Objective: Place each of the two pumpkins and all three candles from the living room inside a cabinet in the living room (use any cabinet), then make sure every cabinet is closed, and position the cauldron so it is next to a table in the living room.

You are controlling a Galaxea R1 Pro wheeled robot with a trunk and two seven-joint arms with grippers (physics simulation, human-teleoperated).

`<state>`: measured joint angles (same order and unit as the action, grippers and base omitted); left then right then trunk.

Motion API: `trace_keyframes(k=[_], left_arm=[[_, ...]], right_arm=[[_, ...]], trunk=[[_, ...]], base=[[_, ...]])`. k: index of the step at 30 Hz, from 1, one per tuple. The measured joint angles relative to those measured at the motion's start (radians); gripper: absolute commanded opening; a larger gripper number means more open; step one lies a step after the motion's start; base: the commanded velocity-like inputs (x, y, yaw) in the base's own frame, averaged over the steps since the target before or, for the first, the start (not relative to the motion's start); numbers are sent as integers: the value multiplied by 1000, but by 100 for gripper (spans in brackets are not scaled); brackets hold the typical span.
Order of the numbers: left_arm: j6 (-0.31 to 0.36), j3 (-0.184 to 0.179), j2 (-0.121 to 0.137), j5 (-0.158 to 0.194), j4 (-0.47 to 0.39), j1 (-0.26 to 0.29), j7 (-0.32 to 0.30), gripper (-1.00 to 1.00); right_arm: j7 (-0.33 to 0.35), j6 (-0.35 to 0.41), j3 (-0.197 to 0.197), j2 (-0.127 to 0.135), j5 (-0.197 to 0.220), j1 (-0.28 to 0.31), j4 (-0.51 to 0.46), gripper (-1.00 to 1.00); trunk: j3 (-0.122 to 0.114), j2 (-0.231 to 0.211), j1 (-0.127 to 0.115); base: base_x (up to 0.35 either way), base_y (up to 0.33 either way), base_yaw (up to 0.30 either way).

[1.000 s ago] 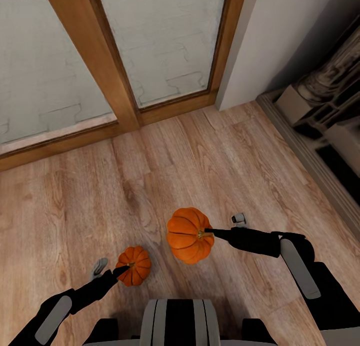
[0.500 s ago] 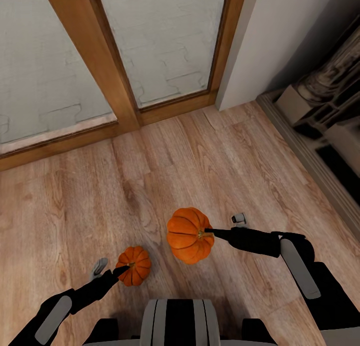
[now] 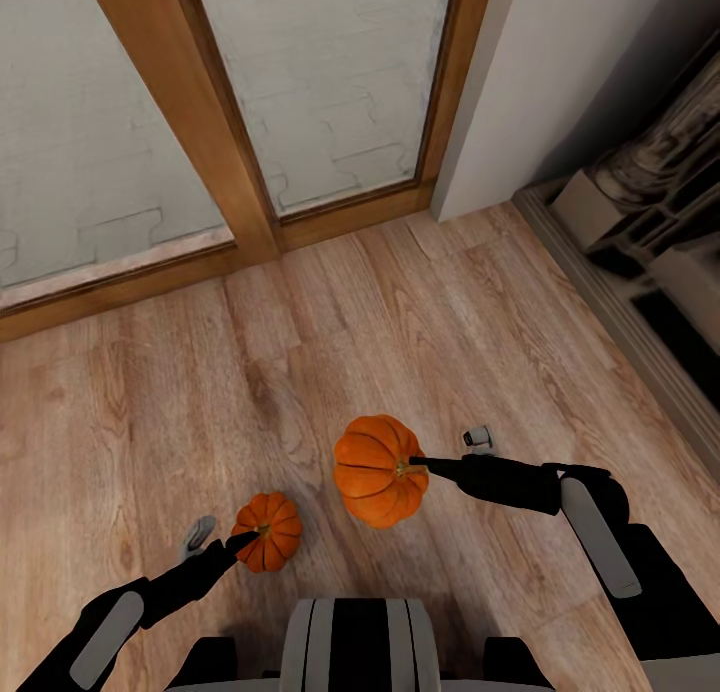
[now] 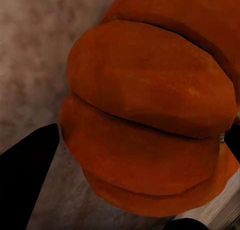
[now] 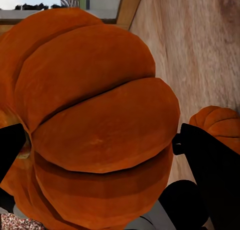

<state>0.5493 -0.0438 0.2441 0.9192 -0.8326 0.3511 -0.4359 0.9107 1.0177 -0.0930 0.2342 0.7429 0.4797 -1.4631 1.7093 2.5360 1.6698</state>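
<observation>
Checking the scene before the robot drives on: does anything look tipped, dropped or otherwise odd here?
Nothing stands out. Each gripper holds one pumpkin: the left gripper has the smaller-looking pumpkin, the right gripper the larger-looking one, both above the wooden floor. Nothing lies spilled or damaged.

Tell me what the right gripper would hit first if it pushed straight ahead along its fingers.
Nothing new: the right gripper is already shut on the larger pumpkin. Beyond it, the line probably reaches bare wooden floor, though depth is unclear.

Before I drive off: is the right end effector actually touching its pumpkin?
Touching. The right wrist view shows the pumpkin wedged between both fingers of the right end effector.
</observation>
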Motion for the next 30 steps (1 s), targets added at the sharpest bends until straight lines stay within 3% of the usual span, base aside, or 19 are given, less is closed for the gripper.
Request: trace_keyframes(k=[4,9,15,20,23,24,25,30], left_arm=[[-6,2,3,-16,2,0,0,-100],[-4,2,7,-11,-6,0,-4,-100],[4,-1,16,-7,-100,-5,-25,-100],[24,-2,47,-5,-150,-11,-65,-100],[84,6,78,2,-247,-13,-89,-100],[117,10,84,19,-287,-17,-92,-100],[141,15,88,10,-321,-24,-93,-100],[265,113,95,13,-431,-62,-92,-100]], right_arm=[[0,1,0,0,2,0,0,-100],[0,1,0,0,2,0,1,-100],[0,-2,0,0,2,0,5,-100],[-19,-10,1,-1,0,0,42,-100],[-49,-11,2,-1,0,0,53,-100],[-51,-11,2,-1,2,0,56,-100],[-53,-10,2,-1,3,0,62,-100],[-53,-13,3,-2,1,0,110,-100]], trunk=[[-8,0,-1],[-27,-2,-3],[-50,-3,-6],[-70,-4,-8],[-81,-5,-9],[-85,-5,-10],[-89,-5,-10],[-108,-7,-13]], base=[[0,0,0],[0,0,0],[0,0,0],[0,0,0],[0,0,0],[0,0,0],[0,0,0],[0,0,0]])
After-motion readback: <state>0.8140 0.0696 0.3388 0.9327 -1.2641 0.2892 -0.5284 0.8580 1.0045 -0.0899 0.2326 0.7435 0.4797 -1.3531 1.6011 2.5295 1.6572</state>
